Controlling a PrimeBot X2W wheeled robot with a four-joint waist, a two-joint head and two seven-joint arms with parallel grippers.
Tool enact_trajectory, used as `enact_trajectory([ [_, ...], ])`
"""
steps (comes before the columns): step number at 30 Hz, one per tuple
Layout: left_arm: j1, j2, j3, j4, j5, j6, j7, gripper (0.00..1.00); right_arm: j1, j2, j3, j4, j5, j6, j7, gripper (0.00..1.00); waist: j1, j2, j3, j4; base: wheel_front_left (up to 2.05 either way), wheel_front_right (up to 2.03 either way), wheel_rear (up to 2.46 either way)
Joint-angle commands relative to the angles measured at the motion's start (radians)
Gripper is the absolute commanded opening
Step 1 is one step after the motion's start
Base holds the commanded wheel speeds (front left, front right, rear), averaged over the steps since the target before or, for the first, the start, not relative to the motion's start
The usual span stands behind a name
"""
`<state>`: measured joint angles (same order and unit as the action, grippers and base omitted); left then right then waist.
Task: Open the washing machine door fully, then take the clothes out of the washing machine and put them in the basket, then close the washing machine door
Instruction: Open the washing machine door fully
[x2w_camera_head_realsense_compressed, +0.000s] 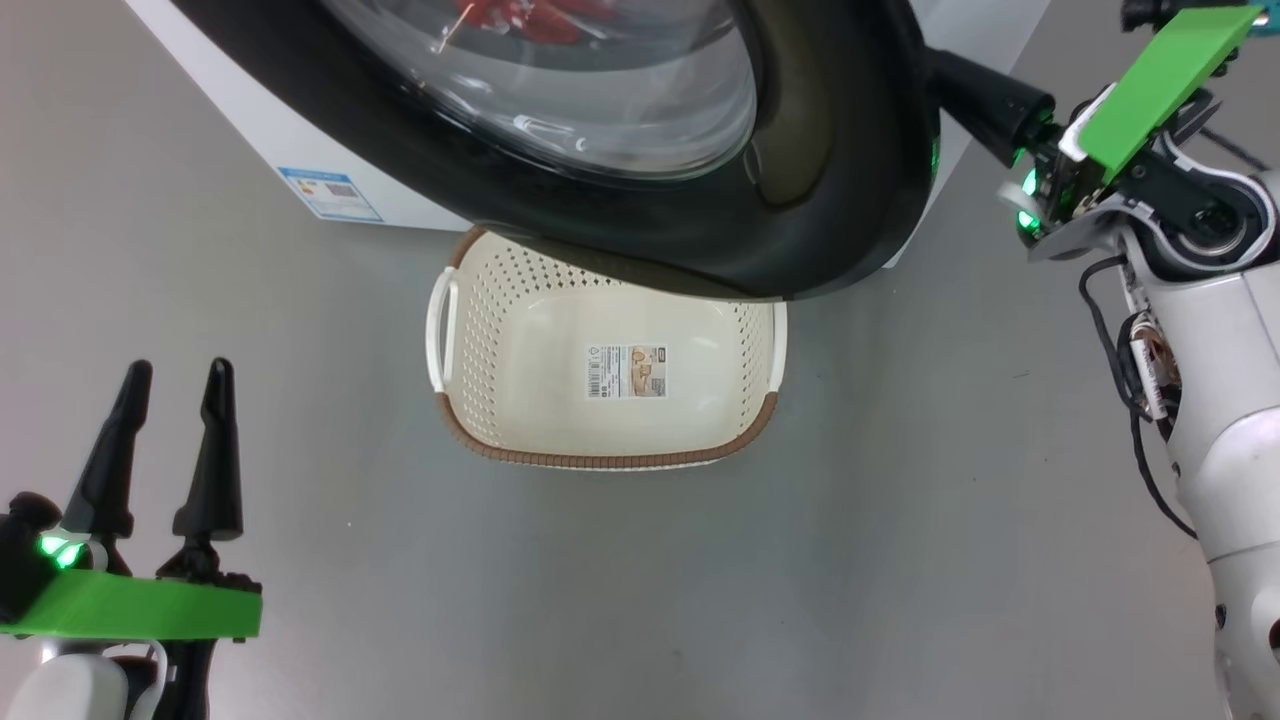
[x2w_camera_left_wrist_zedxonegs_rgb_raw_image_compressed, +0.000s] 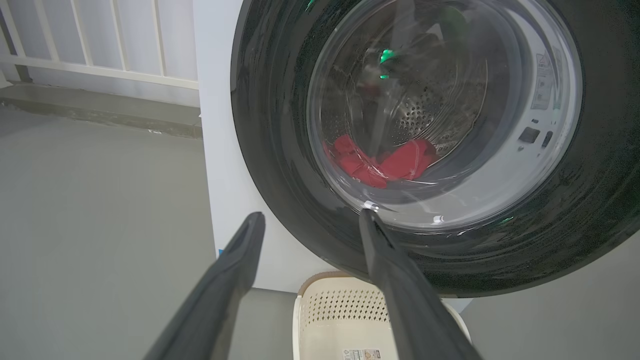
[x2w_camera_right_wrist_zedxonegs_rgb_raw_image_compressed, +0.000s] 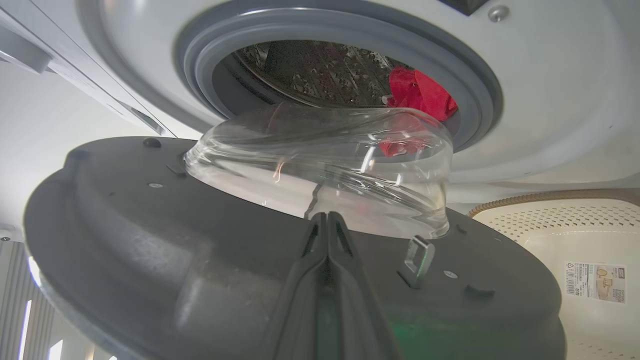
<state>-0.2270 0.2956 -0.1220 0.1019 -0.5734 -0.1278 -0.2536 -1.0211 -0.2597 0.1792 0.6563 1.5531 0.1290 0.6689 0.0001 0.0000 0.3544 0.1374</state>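
The washing machine door (x2w_camera_head_realsense_compressed: 820, 200) stands partly open, its black rim hanging over the far end of the basket (x2w_camera_head_realsense_compressed: 480, 330). The basket is cream with a brown rim and sits on the floor before the white washing machine (x2w_camera_head_realsense_compressed: 290, 140). The red clothes (x2w_camera_right_wrist_zedxonegs_rgb_raw_image_compressed: 420, 92) lie in the steel drum and also show through the door glass (x2w_camera_left_wrist_zedxonegs_rgb_raw_image_compressed: 385, 162). My right gripper (x2w_camera_right_wrist_zedxonegs_rgb_raw_image_compressed: 327, 217) is shut with nothing in it, its tips against the door's grey inner face (x2w_camera_right_wrist_zedxonegs_rgb_raw_image_compressed: 150, 225) below the glass bowl. My left gripper (x2w_camera_head_realsense_compressed: 175, 375) stands open and empty at the lower left, away from the door.
A metal latch hook (x2w_camera_right_wrist_zedxonegs_rgb_raw_image_compressed: 417, 255) sticks up from the door's inner face right of my right fingertips. A blue label (x2w_camera_head_realsense_compressed: 330, 193) marks the machine's front. A white railing (x2w_camera_left_wrist_zedxonegs_rgb_raw_image_compressed: 100, 40) runs behind, left of the machine. Grey floor (x2w_camera_head_realsense_compressed: 900, 500) lies around the basket.
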Motion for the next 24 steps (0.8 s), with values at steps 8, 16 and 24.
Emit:
enact_trajectory([
  [8, 0.011, 0.030, 0.044, -0.015, 0.016, -0.003, -0.008, 1.00, 0.060, 0.015, 0.007, -0.069, 0.003, 0.002, -0.008, 0.00, 0.0000, 0.0000, -0.028, -0.013, 0.00, 0.00, 0.00],
  [16, 0.026, 0.028, 0.046, -0.012, 0.021, -0.003, -0.008, 1.00, 0.102, 0.008, -0.010, -0.094, 0.007, 0.002, -0.022, 0.00, 0.0000, 0.0000, -0.052, -0.020, 0.00, 0.00, 0.00],
  [24, 0.039, 0.027, 0.050, -0.015, 0.027, -0.003, -0.008, 1.00, 0.130, 0.001, -0.028, -0.153, -0.020, 0.002, -0.089, 0.21, 0.0000, 0.0000, -0.068, -0.031, 0.00, 0.00, 0.00],
])
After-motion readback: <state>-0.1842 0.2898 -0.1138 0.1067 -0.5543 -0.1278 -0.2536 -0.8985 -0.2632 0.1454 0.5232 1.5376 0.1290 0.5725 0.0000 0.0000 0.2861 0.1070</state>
